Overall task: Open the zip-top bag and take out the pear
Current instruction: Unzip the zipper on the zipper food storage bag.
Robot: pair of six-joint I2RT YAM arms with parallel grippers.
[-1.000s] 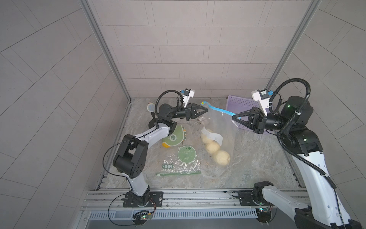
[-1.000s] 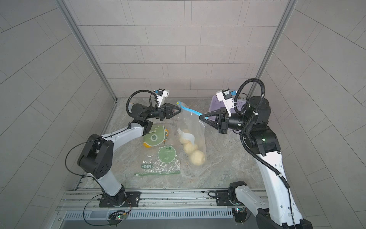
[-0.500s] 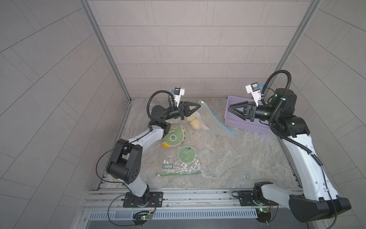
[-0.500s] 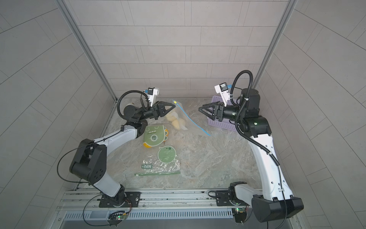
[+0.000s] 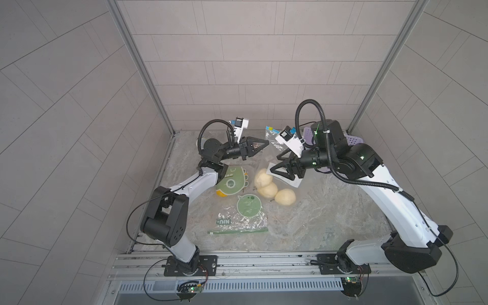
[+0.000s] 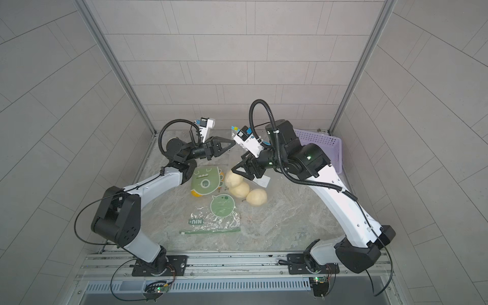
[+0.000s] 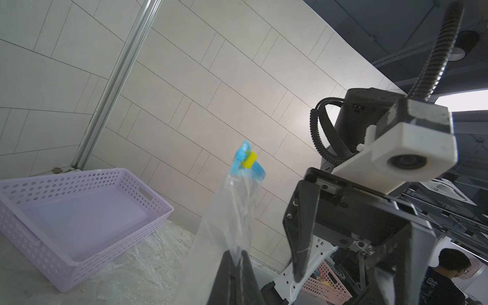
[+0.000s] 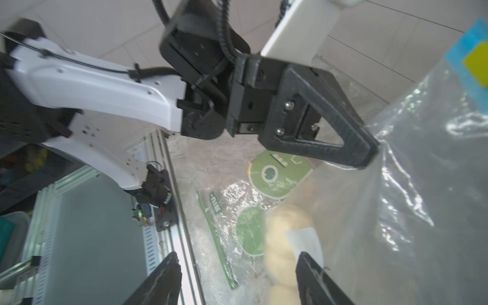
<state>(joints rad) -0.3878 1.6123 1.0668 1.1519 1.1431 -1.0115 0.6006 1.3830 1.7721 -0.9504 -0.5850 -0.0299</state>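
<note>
In both top views the left gripper [image 5: 266, 143] is clamped on a raised edge of the clear zip-top bag [image 5: 273, 137], while the right gripper [image 5: 274, 165] hangs with its jaws apart just over the nearest of 3 pears [image 5: 263, 177], which lie touching in a row in the bag's lower part on the table [image 5: 330, 211]; because they touch, lifting 1 could roll the other 2 toward the green printed bag [image 5: 237, 221] just beside them. In the left wrist view only a thin fold of film sits between the closed fingers [image 7: 245, 269], so a downward tug from the other arm could pull it free and drop the bag over the fruit; the yellow slider [image 7: 249, 159] stands at the top of the blue zip strip, and I cannot tell from here how wide the mouth is. In the right wrist view a pear shows blurred between the 2 spread fingers with a white label [image 8: 303, 237] over it, and whether plastic lies between pads and fruit is unclear; closing now might pinch film with the pear, or squeeze the round fruit sideways out of the grip, and the 2 grippers sit near enough to knock together
</note>
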